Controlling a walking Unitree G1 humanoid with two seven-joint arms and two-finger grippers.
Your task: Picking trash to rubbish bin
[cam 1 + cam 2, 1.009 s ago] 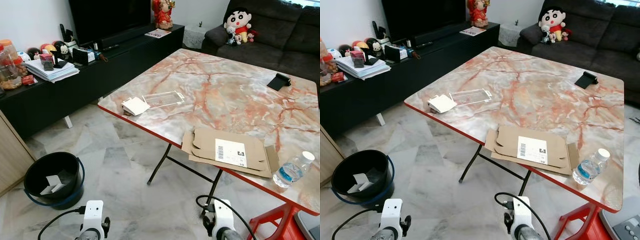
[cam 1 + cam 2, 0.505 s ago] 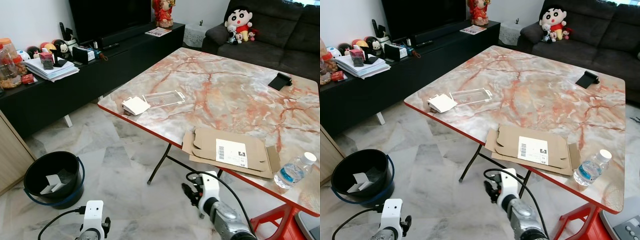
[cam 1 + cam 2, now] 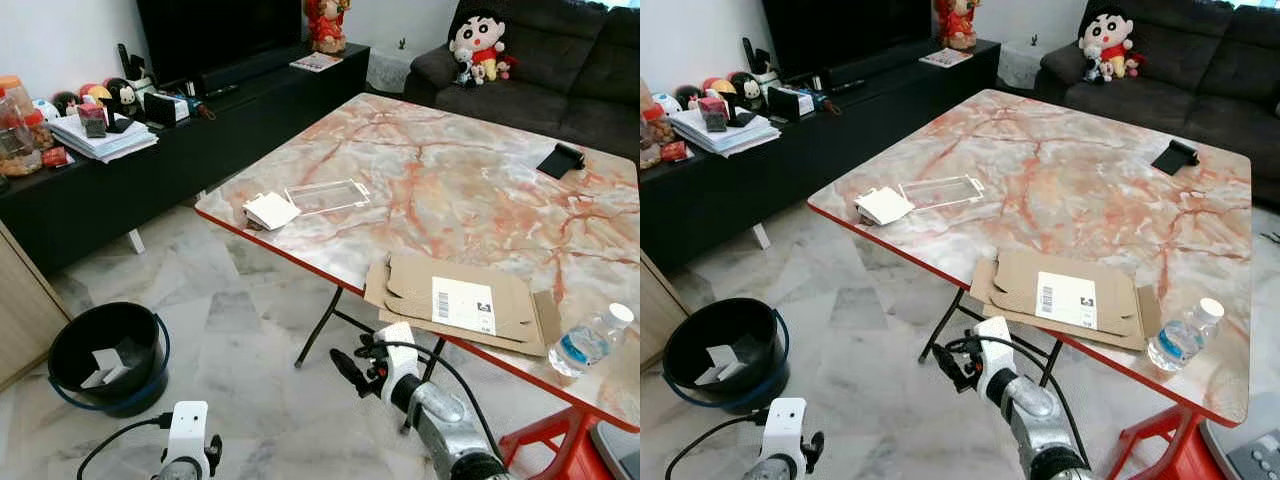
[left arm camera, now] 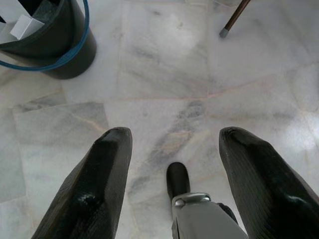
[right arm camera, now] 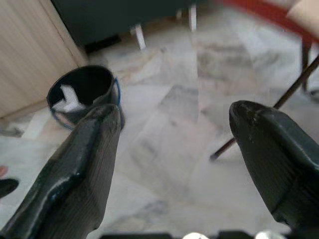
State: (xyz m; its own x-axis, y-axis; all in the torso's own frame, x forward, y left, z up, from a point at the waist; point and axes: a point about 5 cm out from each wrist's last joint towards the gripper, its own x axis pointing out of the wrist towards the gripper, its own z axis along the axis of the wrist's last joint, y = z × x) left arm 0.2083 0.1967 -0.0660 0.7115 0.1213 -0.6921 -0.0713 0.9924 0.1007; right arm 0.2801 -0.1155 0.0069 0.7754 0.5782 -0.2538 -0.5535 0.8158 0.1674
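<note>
R gripper (image 3: 345, 368) at 6 o'clock under table (image 3: 480, 180) edge, jaws spread, empty. L gripper (image 4: 172, 144) low, jaws spread. Flat cardboard (image 3: 458, 302) on table at 4; black bin (image 3: 108, 356) on floor at 8.

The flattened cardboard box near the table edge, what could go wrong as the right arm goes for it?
1. The cardboard box lies flat near the table edge, so the open right hand, now below tabletop level, may struggle to get a finger under it and could push it off instead.
2. The water bottle lies just beside the box; dragging the box might roll it off.
3. The bin sits well to the left, so a wide sheet may miss it.
</note>
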